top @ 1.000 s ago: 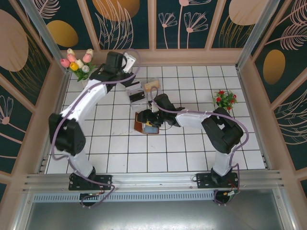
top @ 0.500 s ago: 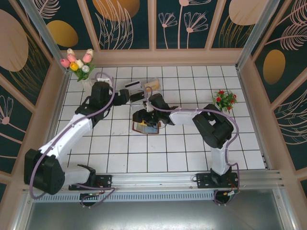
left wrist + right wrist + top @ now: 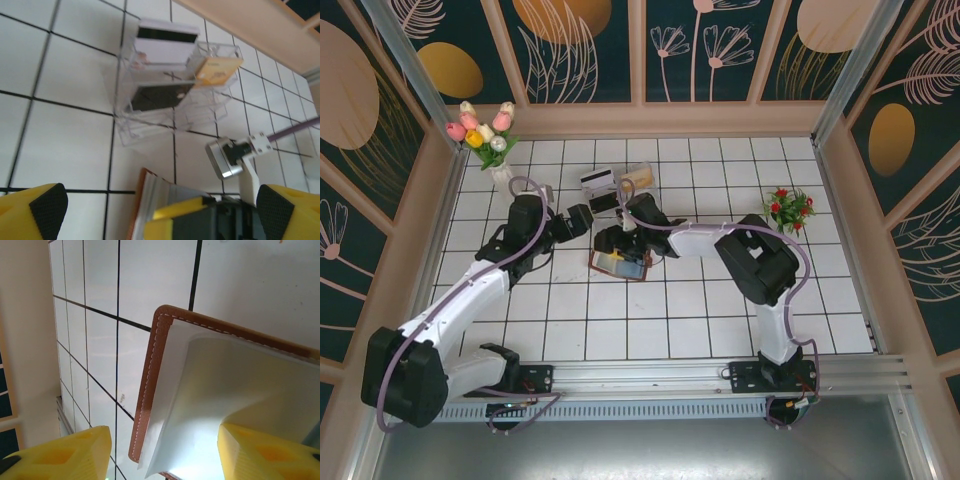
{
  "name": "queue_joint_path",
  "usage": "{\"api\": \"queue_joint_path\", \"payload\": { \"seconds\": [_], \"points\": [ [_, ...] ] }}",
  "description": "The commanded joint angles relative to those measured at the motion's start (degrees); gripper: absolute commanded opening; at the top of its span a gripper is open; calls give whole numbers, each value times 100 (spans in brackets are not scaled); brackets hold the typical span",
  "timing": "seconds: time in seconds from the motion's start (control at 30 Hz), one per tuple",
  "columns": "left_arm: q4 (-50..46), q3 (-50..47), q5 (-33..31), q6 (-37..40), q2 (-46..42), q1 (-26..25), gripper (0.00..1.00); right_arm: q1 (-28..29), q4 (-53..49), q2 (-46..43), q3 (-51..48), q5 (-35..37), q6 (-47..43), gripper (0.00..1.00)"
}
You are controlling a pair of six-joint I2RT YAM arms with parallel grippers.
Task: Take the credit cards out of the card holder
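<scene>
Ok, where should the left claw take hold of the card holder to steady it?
Probably the brown rim on the left edge of the card holder, approached from the left. It lies open on the tiles, that edge is free, and the right claw hovers over its middle.

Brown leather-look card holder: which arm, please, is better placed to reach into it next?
Probably right: the right gripper hangs over the open brown card holder; the left gripper sits aside, by the clear plastic tray.
</scene>
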Motion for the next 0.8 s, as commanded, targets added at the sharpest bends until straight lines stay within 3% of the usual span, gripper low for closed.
{"api": "queue_joint_path", "payload": {
  "seconds": [0.0, 0.2, 0.53, 0.77],
  "points": [
    [84, -87, 647, -160, 212, 14, 98, -80, -160, 142, 239, 60, -21, 59],
    [146, -244, 700, -204, 349, 9, 91, -184, -315, 110, 468, 52, -167, 53],
    [215, -564, 606, -62, 557, 9, 62, -239, -334, 298, 556, -68, -197, 46],
    [604, -739, 1308, 285, 1076, 9, 58, -268, -335, 320, 615, -156, -159, 45]
  ]
}}
